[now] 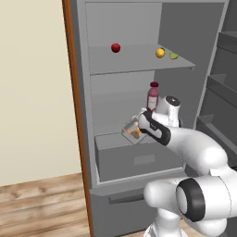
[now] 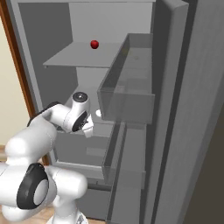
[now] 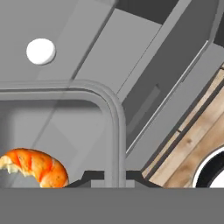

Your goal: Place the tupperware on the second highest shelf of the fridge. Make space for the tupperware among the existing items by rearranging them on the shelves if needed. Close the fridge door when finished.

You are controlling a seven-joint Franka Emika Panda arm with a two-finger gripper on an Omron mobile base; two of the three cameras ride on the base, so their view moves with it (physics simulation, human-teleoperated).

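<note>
The grey fridge (image 1: 125, 152) stands open beside a cream wall, edged by orange-brown trim, with a wood floor at its foot. The tupperware (image 1: 133, 130) hangs in the air in front of the lower shelf (image 1: 111, 139), tilted, with one corner dipping toward the near left; its long axis runs roughly from near left to far right, slanting up toward the gripper. In the hand view its clear rounded rim (image 3: 114, 127) rises straight from between the fingertips, with the orange food (image 3: 37, 167) lying inside at the left. The gripper (image 1: 141, 124) sits just right of the box and is clamped narrowly on its rim at the right end. Just behind the hand, the dark pink bottle (image 1: 152, 96) stands upright on that shelf. A small white round thing (image 3: 40, 51) lies on grey shelf surface beyond the box. On the upper shelf (image 1: 139, 62) the red apple (image 1: 115, 47) rests to the left, well apart from the orange-yellow fruit (image 1: 160, 53) and green lime (image 1: 173, 55), which sit close together at the right. The open door's bins (image 2: 127, 94) show at the right.
</note>
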